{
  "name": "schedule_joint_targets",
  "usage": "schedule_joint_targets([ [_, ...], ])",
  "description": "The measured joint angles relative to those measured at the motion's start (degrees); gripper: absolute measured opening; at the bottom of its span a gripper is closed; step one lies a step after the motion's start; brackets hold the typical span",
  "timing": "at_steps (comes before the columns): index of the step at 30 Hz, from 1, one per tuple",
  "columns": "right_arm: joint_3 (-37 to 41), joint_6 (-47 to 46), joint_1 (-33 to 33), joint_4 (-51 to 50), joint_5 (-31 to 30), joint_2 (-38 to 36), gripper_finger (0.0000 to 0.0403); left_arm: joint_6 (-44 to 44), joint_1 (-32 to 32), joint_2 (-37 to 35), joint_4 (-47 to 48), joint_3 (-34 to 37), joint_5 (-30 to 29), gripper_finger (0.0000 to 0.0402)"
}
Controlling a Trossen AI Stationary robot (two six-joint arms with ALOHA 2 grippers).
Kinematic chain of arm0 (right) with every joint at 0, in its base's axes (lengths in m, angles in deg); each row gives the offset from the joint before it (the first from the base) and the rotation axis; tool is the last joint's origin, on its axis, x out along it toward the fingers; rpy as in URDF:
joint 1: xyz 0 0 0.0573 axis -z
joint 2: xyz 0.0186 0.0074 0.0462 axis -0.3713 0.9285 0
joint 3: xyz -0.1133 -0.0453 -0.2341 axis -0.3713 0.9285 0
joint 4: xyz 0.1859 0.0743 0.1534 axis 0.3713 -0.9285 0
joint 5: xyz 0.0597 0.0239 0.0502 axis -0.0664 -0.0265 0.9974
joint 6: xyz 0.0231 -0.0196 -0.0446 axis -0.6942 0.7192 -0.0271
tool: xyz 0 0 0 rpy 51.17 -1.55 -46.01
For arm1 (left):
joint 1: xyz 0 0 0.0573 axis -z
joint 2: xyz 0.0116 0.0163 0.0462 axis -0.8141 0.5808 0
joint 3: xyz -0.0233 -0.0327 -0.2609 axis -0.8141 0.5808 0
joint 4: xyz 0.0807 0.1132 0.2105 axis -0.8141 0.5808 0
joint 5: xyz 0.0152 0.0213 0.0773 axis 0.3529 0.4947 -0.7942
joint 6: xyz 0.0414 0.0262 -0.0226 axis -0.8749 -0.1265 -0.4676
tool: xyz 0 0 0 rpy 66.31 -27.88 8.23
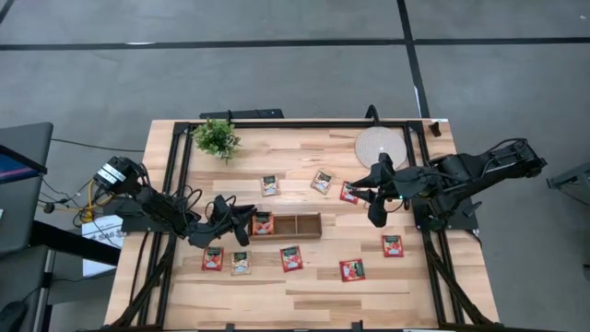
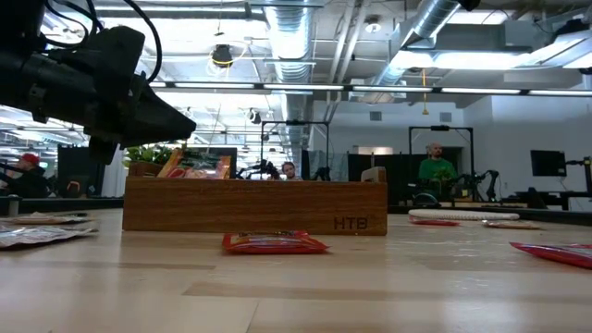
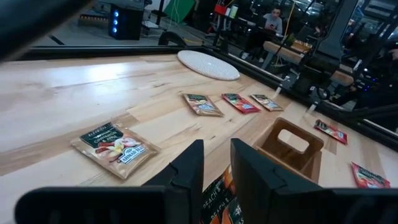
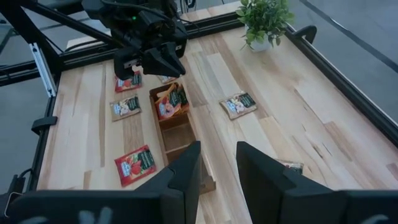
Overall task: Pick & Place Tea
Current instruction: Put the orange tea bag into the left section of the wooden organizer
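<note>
Several tea sachets lie flat on the table, among them red ones point(image 1: 291, 258), point(image 1: 352, 269), point(image 1: 393, 245) and a beige one point(image 1: 241, 263). Two orange sachets lean in the left compartment of the wooden tray point(image 1: 300, 226), and their tops stick up above the tray wall point(image 2: 196, 165). My left gripper point(image 1: 241, 221) hovers just above those sachets point(image 3: 217, 199) at the tray's left end, open and apart from them point(image 4: 168, 65). My right gripper point(image 1: 361, 195) is open, raised right of the tray, close to a red sachet point(image 1: 348, 192).
A small potted plant point(image 1: 217, 138) stands at the far left and a white round mat point(image 1: 381, 148) at the far right. Two more sachets point(image 1: 270, 185), point(image 1: 321, 181) lie beyond the tray. Black rails point(image 1: 175, 175) run along the table's sides.
</note>
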Motion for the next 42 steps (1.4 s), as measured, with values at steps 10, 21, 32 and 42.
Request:
schedule_joint_targets([
  [10, 0.0, 0.0, 0.0, -0.1, 0.0, 0.0, 0.0097, -10.8, 0.0, -1.1, -9.5, -0.1, -1.5, 0.0071],
  [21, 0.0, 0.1, 0.0, -0.2, -0.1, 0.0, 0.0097, -15.8, -2.9, -4.7, 12.9, -11.3, -1.6, 0.0071],
  [32, 0.0, 0.1, 0.0, -0.2, 0.0, 0.0, 0.0097, 4.5, -5.6, -4.6, 57.3, -30.4, 4.8, 0.0071],
  [42, 0.0, 0.2, 0.0, -0.3, 0.0, 0.0, 0.0097, 35.5, -7.0, -4.5, 89.7, -38.9, 18.6, 0.0071],
])
